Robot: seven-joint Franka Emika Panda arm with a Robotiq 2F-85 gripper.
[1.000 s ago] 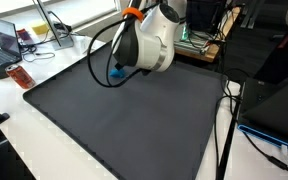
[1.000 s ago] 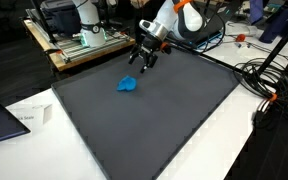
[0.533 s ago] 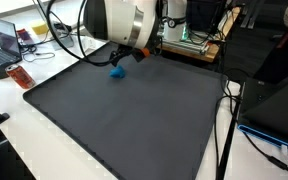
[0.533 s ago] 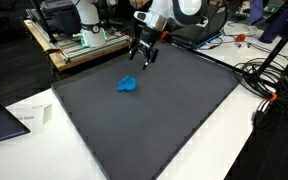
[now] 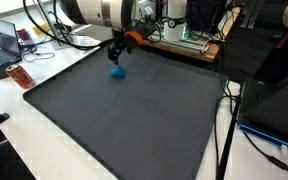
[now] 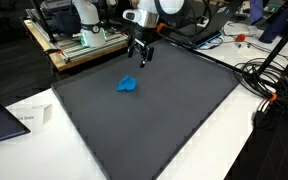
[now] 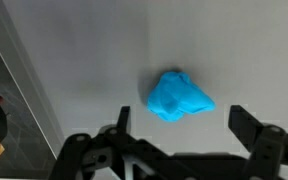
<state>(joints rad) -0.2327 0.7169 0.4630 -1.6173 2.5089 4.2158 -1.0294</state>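
Note:
A crumpled blue cloth (image 6: 128, 85) lies on the dark grey mat (image 6: 154, 120) near its far side; it also shows as a blue lump (image 5: 116, 72) in both exterior views. My gripper (image 6: 141, 60) hangs above and a little behind the cloth, apart from it, with the jaws spread wide. In the wrist view the blue cloth (image 7: 178, 98) sits just ahead of the open gripper (image 7: 184, 125), between the lines of the two dark fingers (image 7: 252, 128). Nothing is held.
The mat covers a white table (image 6: 24, 120). A bench with equipment (image 6: 79, 40) stands behind it. Cables (image 6: 269, 85) trail off one side. A laptop (image 5: 6, 42) and a small red object (image 5: 20, 76) rest beyond the mat's edge.
The arm has risen a little and turned its wrist, and the gripper still hangs above the blue cloth. The cloth has not moved. The jaws stayed open.

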